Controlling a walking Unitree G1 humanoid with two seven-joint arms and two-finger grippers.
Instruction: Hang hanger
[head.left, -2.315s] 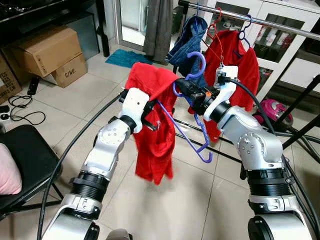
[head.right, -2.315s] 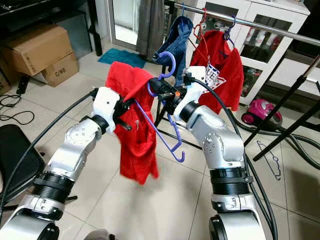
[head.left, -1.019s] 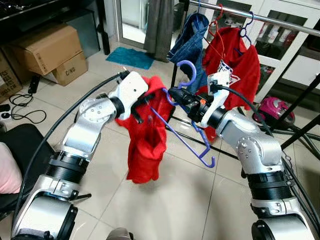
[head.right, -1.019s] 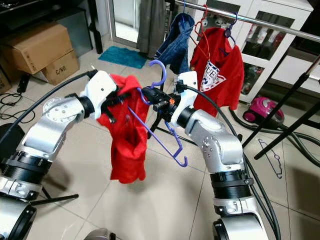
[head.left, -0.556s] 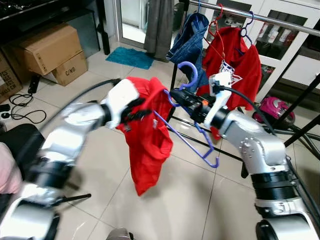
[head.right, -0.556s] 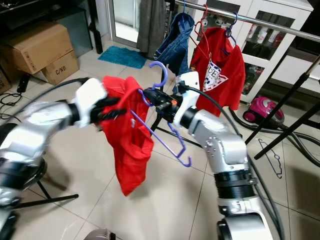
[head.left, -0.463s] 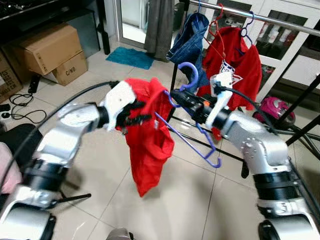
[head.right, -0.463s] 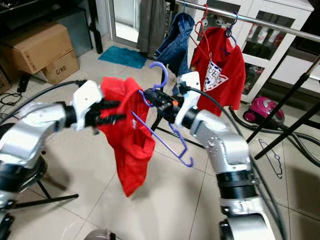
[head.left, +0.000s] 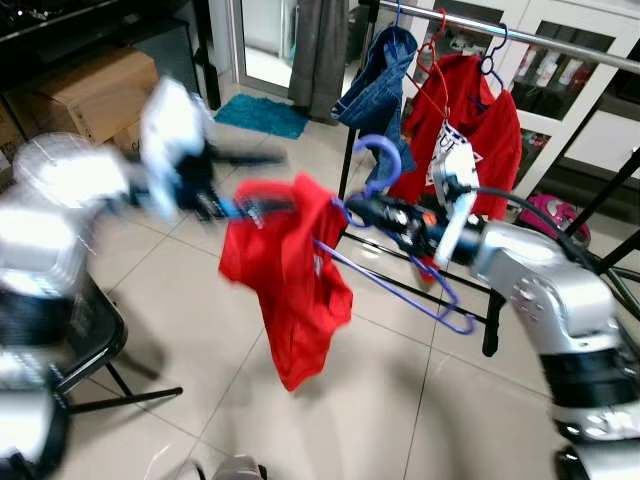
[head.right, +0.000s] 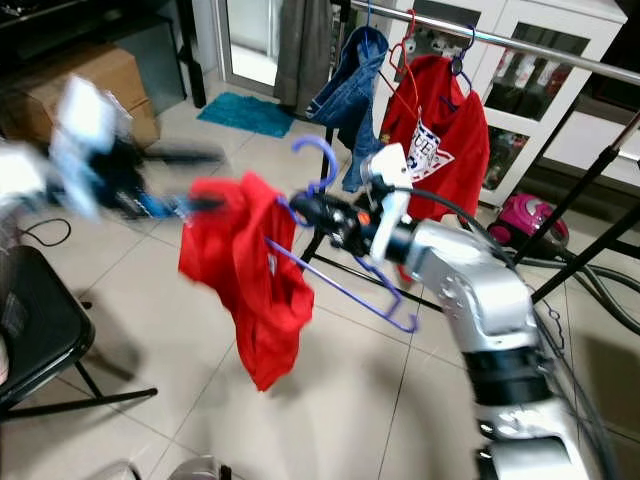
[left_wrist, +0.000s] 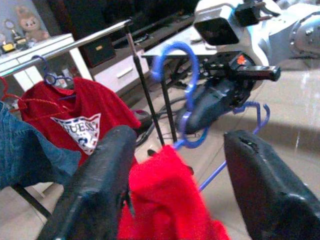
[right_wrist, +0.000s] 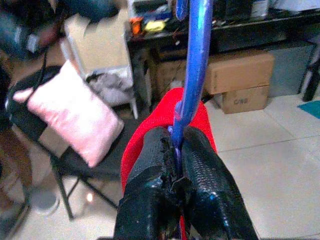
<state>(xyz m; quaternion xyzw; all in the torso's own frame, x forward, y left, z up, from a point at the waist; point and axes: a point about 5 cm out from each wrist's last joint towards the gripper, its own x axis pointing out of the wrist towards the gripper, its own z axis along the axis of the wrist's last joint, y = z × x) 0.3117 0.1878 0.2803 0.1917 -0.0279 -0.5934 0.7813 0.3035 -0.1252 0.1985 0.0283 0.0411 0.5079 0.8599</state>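
My right gripper (head.left: 352, 210) is shut on the neck of a purple hanger (head.left: 400, 290), just below its hook (right_wrist: 192, 65). A red shirt (head.left: 285, 270) droops from the hanger's left end, bunched and lopsided. My left gripper (head.left: 255, 185) is blurred by motion at the shirt's upper left, open, and the shirt (left_wrist: 167, 200) lies just beyond its spread fingers (left_wrist: 105, 185). The metal clothes rail (head.left: 510, 35) runs behind, with a denim garment (head.left: 375, 85) and another red shirt (head.left: 470, 110) on it.
Cardboard boxes (head.left: 85, 90) stand at the back left and a black chair (head.left: 90, 330) is low on the left. The rack's black legs (head.left: 600, 200) and a pink vacuum (head.left: 545, 215) are on the right. Tiled floor lies below the hanger.
My left gripper has let go of the red shirt and swung away to the left. The shirt now hangs from the hanger alone. My right arm has barely moved with the hanger.
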